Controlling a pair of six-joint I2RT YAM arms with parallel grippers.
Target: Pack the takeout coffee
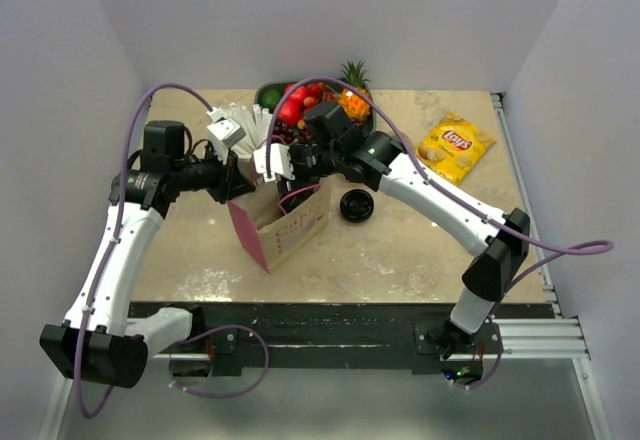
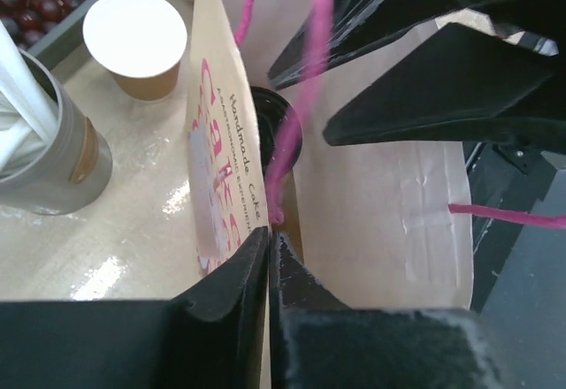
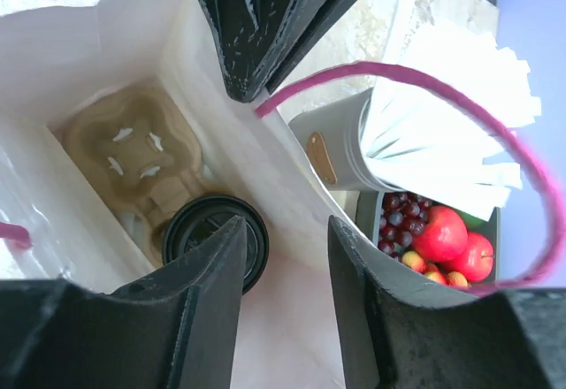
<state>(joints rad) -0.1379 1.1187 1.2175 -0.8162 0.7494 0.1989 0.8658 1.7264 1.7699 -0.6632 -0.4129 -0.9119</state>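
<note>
The takeout coffee, a cup with a round black lid, stands inside the paper bag in a brown cardboard cup carrier. Its lid also shows deep in the bag in the left wrist view. My right gripper is open and empty above the bag's mouth, one finger over the lid and the other beyond the bag's wall. My left gripper is shut on the bag's top edge and holds it. In the top view the bag stands mid-table with both grippers, left and right, at its mouth.
A lidless paper cup and a grey holder of white packets stand beside the bag. A fruit tray is at the back. A loose black lid lies right of the bag, a yellow chips bag farther right.
</note>
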